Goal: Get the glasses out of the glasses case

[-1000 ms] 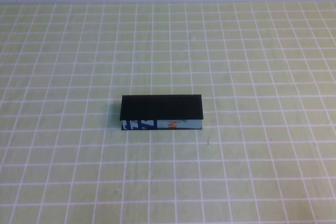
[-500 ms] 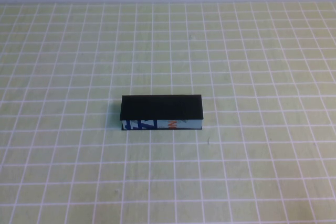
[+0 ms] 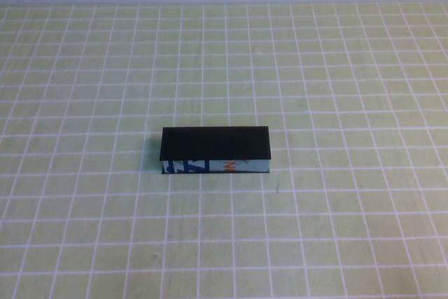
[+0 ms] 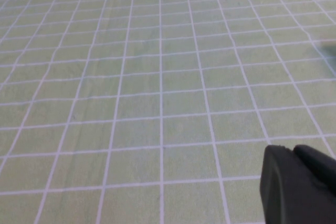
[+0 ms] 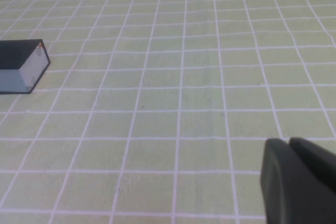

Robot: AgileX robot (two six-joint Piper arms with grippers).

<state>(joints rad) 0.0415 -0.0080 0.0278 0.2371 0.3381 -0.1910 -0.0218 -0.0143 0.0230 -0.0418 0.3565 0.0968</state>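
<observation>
Right gripper (image 5: 299,182) view shows glasses case (image 5: 23,67); left gripper (image 4: 299,184) view doesn't.

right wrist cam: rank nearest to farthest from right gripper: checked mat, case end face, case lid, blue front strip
1. checked mat, beneath the right gripper.
2. end face of the glasses case, turned toward that gripper.
3. lid on top and blue front strip on the side: too close to call.
The left gripper hangs over the mat alone.
</observation>
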